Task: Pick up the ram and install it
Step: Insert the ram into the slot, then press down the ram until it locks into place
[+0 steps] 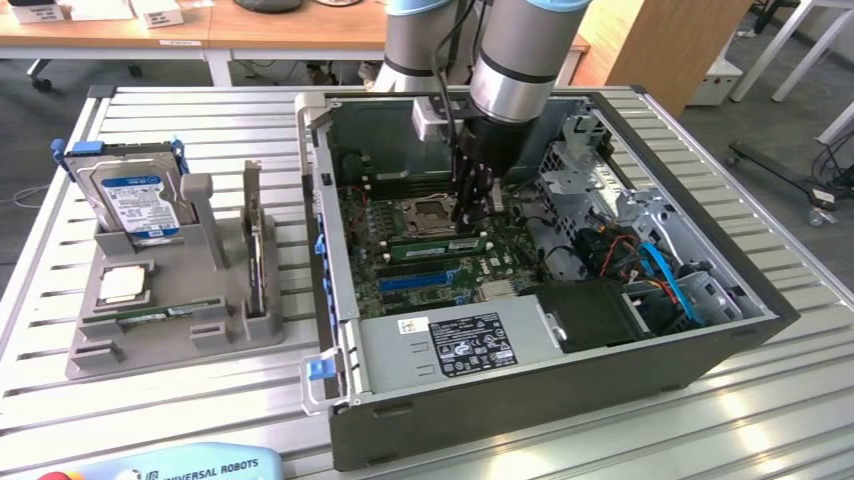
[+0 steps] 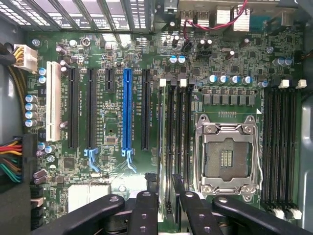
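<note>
I read the ram (image 2: 166, 156) as light and stiff but fragile. It is a thin board that would crack rather than bend, with chips on both faces and, I judge, contacts along one long edge that I would keep clear of. The sound hold is on the two flat faces, near the middle of its length and close to the edge away from the contacts, so it hangs square and does not tip. That is roughly what I see. The gripper (image 2: 165, 203) is down inside the case (image 1: 694, 350) with its jaws drawn in to a narrow gap. The ram stands edge-on, not held by the fingers (image 2: 145, 213). It runs straight out from the jaws along the memory slots (image 2: 178, 127) directly beneath them. The open socket (image 2: 227, 156) lies just to one side of the jaws and the blue slot (image 2: 127, 107) is further off on the other. The lower edge of the ram has entered a slot.
</note>
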`<state>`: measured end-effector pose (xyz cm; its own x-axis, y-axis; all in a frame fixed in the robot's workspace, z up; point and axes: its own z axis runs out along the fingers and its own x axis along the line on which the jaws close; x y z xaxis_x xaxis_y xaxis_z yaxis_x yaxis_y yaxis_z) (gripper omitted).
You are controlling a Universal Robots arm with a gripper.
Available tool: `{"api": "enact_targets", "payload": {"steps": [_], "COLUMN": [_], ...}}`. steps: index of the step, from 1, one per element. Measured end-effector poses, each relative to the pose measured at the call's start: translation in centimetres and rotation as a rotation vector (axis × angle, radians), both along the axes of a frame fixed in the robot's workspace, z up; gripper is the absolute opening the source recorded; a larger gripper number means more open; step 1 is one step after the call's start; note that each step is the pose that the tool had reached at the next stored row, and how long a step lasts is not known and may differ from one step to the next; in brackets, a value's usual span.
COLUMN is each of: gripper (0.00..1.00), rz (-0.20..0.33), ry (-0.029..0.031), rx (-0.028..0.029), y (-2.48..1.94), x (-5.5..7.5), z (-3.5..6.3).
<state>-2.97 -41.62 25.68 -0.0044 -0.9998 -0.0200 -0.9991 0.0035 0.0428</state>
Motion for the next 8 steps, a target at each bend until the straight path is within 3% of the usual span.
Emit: {"api": "enact_targets", "payload": {"steps": [8], "gripper": [0.25], "rz": [0.000], "ry": [0.0000], "rx": [0.0001], "y": [0.00], "x": [0.00], "z": [0.17]}}
